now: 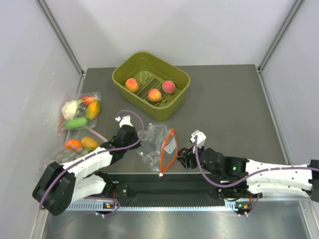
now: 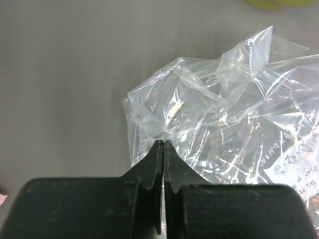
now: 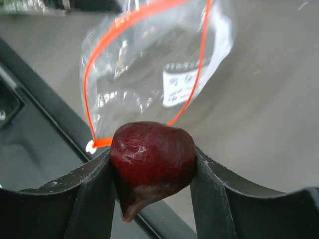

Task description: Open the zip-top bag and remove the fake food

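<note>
Clear bag between arms, mouth toward right: light, crinkly, slippery film; left gripper pinched shut on closed end, anchoring; right gripper clamps dark red fruit, judged smooth, light, rigid; peaches in basket.

One zip-top bag, two vegetable bags, three peaches, one dark fruit, one basket.

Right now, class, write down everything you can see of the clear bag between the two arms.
The bag is thin, crinkly clear plastic with an orange-red zip strip and a white printed label. Its mouth gapes open toward the right gripper, and it looks empty. It lies crumpled on the grey table near the front edge. The left gripper is shut on its closed end.
</note>
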